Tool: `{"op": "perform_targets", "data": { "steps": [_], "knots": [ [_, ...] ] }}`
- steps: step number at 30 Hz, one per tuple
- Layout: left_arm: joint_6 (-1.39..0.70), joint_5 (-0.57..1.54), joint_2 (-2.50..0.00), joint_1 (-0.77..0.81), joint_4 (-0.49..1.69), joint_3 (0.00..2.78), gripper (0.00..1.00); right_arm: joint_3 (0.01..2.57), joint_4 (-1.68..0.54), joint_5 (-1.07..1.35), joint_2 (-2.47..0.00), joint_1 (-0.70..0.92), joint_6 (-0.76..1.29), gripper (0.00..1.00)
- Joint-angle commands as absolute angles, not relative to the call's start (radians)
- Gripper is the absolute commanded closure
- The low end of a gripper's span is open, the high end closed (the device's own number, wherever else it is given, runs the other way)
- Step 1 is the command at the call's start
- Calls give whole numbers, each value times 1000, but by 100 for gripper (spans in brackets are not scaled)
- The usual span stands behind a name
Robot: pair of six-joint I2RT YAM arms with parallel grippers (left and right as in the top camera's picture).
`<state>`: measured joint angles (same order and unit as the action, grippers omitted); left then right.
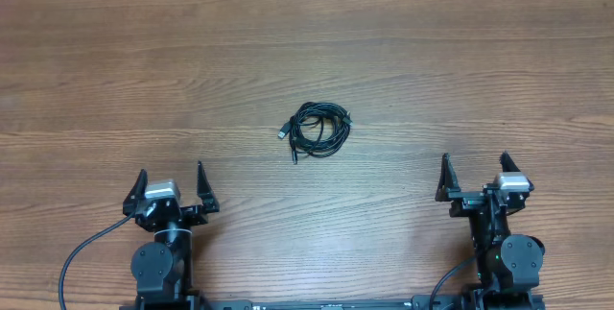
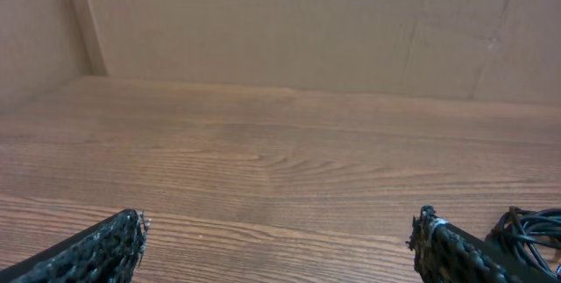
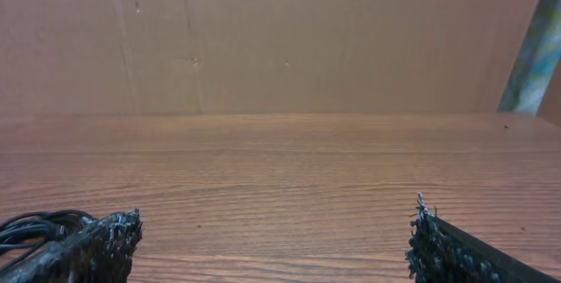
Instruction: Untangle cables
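Note:
The cables [image 1: 318, 128] lie as one small black coil near the middle of the wooden table, with a silver-tipped plug at the coil's left. My left gripper [image 1: 172, 180] stands open at the near left, well short of the coil. My right gripper [image 1: 476, 167] stands open at the near right, also apart from it. In the left wrist view the cables [image 2: 533, 229] peek in at the lower right beyond my right finger [image 2: 456, 252]. In the right wrist view the cables [image 3: 35, 227] show at the lower left edge. Nothing sits between either pair of fingers.
The wooden table [image 1: 307, 51] is bordered by a brown cardboard wall [image 2: 280, 29] at the back. Thick black wires [image 1: 82, 252] run from the arm bases at the near edge.

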<state>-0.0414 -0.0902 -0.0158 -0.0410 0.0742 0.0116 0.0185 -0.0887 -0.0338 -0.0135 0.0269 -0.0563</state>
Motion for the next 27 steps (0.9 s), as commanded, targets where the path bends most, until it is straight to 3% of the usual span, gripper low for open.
{"op": "perform_targets", "data": {
  "steps": [1, 18, 27],
  "knots": [
    [-19, -85, -5, -46, 71, 5, 0, 8, -81, -43, -4, 27, -60, 0],
    [-46, -62, -5, -45, 70, 5, 0, 8, -81, -43, -4, 27, -60, 0],
    [-658, 419, -6, -45, 33, 6, 0, 8, -81, -43, -4, 27, -61, 0]
  ]
}}
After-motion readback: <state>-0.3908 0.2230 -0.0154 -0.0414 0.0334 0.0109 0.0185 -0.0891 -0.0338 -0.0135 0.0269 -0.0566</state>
